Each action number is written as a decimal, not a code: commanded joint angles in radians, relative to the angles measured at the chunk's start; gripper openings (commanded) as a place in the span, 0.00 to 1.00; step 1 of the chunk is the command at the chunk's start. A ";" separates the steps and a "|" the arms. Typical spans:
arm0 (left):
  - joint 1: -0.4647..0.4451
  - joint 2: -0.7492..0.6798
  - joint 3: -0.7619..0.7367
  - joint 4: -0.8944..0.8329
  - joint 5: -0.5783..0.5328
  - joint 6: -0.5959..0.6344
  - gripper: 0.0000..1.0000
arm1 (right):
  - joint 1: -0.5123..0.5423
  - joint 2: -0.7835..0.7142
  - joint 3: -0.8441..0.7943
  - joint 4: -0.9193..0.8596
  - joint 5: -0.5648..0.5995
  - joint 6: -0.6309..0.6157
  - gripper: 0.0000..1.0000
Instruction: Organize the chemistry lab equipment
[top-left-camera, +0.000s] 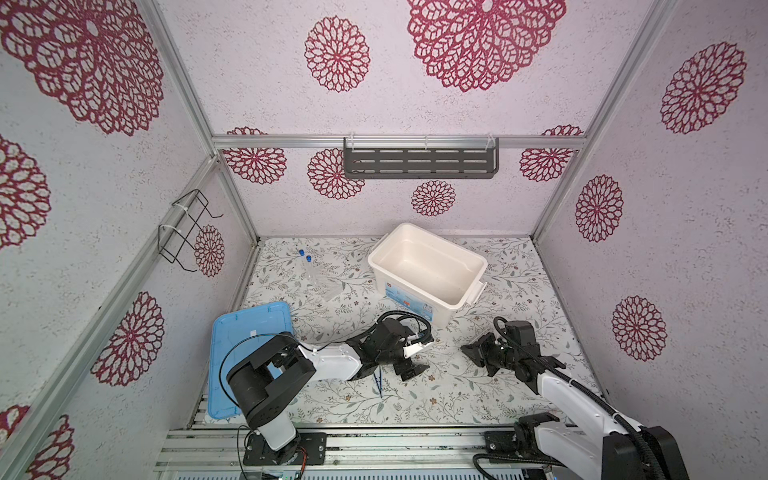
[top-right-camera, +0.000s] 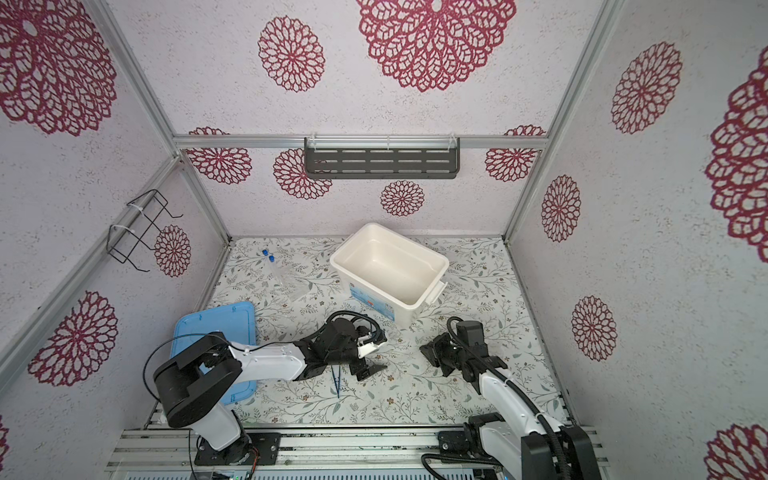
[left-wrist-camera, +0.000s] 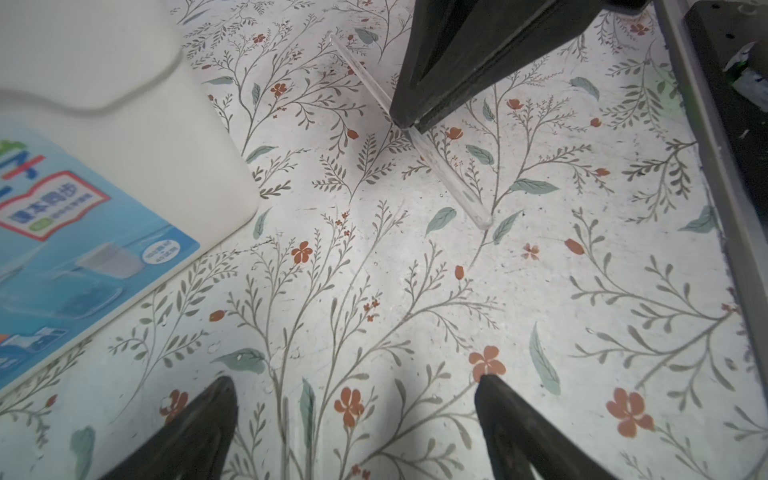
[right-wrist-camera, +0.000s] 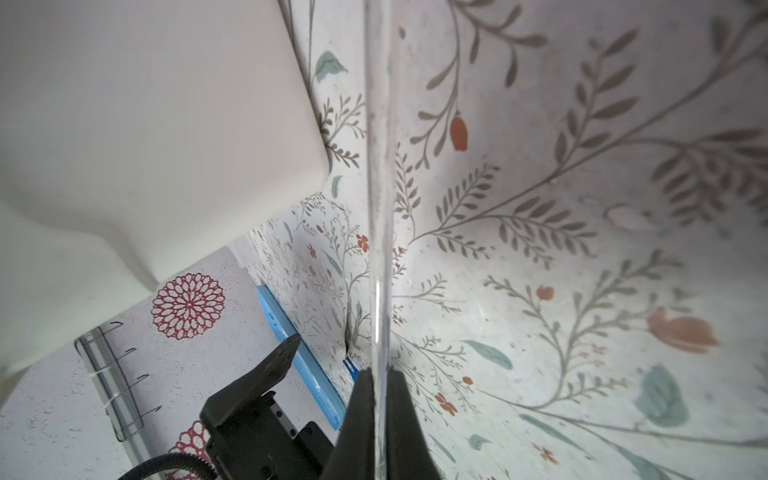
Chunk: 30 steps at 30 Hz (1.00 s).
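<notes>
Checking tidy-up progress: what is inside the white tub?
Nothing shows inside the white tub: its floor and far walls are bare. The inner face of its near wall is hidden. The right gripper holds a clear rod outside it.

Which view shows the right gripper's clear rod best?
Left wrist: the clear rod shows nearly end to end, pinched in the right gripper. Right wrist shows one stretch close up; top views barely show it.

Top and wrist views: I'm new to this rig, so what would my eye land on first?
The big white tub sits open and empty at the back centre of the floral table, with a light-blue lid at front left, partly hidden by the left arm. In the left wrist view, the right end effector pinches a thin clear rod.
</notes>
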 joint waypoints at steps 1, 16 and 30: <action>-0.023 0.014 0.023 0.103 -0.014 0.062 0.90 | 0.035 -0.025 0.005 0.068 0.039 0.105 0.08; -0.094 0.104 0.054 0.242 -0.082 0.055 0.71 | 0.177 -0.017 -0.010 0.174 0.180 0.262 0.08; -0.108 0.148 0.070 0.308 -0.142 -0.003 0.36 | 0.246 -0.021 -0.040 0.226 0.242 0.340 0.07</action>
